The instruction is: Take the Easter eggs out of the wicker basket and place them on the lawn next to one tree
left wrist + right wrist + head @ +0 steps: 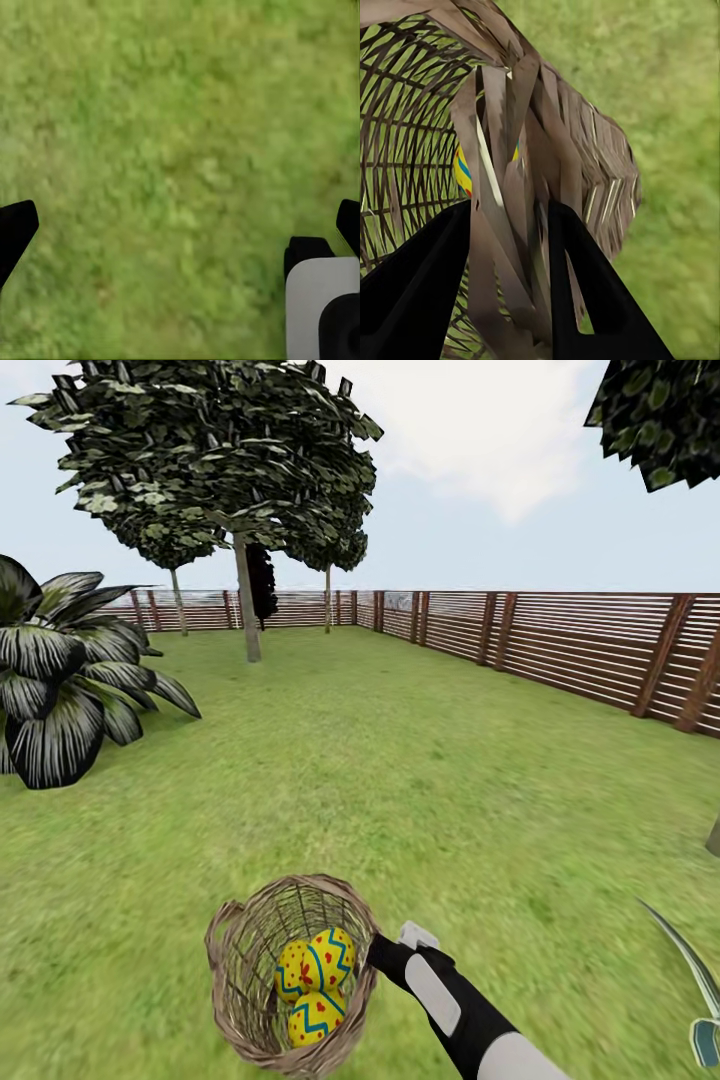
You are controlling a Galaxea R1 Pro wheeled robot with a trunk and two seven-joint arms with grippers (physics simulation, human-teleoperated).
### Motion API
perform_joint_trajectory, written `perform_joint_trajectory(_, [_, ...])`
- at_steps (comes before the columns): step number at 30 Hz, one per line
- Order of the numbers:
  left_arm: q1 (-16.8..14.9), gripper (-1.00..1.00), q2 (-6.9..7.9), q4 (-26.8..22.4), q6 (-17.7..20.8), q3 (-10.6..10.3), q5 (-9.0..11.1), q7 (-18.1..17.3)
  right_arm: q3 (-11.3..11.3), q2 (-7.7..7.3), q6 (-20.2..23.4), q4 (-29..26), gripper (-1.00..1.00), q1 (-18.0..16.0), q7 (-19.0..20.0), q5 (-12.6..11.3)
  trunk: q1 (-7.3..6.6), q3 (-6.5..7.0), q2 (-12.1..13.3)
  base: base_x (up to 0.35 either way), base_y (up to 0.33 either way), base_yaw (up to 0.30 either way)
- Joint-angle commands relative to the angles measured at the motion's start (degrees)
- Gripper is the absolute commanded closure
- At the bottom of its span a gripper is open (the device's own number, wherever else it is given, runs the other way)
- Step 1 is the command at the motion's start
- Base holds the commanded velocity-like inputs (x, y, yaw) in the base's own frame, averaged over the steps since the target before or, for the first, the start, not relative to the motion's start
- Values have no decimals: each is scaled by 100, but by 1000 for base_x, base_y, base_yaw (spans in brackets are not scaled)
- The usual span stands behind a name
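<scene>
The wicker basket (232, 960) is low in the head view, its opening tipped toward me. Three yellow Easter eggs with blue zigzags lie inside it (331, 957) (291, 970) (316, 1015). My right gripper (377, 950) is shut on the basket's braided rim (521, 150), one finger inside and one outside. One egg (463, 171) shows through the weave. My left gripper (180, 225) hangs open over bare lawn (172, 127). A thick-trunked tree (247, 610) stands far ahead on the left of the lawn (400, 780).
A large dark striped-leaf plant (60, 680) sits on the left. A brown slat fence (560, 645) bounds the garden at the back and right. Another trunk (713, 840) shows at the right edge, with thin trees (327, 600) by the far fence.
</scene>
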Motion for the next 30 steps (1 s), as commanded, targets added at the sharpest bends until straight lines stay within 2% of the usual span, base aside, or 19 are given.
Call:
perform_joint_trajectory(1, [-5, -100, 7, 6, -21, -46, 56, 1, 10, 0, 7, -14, 100, -4, -46, -51, 4, -7, -5, 329, 0, 0])
perform_joint_trajectory(30, [-14, -100, -9, 60, -12, -63, 50, 6, -41, 0, -417, -23, 100, 2, -46, -31, 4, -7, -5, 329, 0, 0])
